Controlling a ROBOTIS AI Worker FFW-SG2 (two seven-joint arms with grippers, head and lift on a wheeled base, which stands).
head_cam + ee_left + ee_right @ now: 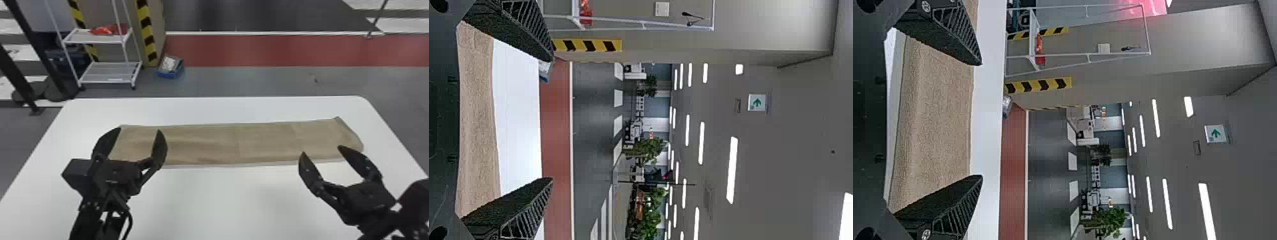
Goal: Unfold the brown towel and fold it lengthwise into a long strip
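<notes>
The brown towel (223,140) is lying as a long, narrow strip across the worktop (229,198), running from left to right and sitting closer to the far edge than to the near one. That placing is probably serving the fold: the whole length is resting on a flat surface, so no end is hanging off and pulling the layers out of line.

The left gripper (139,129) is standing at the towel's left end, its jaws spread apart and gripping nothing. The right gripper (321,150) is standing by the near side toward the right end, its jaws also wide apart and empty. Neither is touching the cloth. Their wide spacing is matching a two-handed fold, in which each arm would be minding one end so the long edge comes over evenly.

The strip is looking finished or nearly so, and the step in hand is probably backing clear. The right end is slanting and bulging a little, so it may be wanting a light straightening. Any retreat should be keeping the tips off the cloth, since a snag could be dragging the upper layer askew.
</notes>
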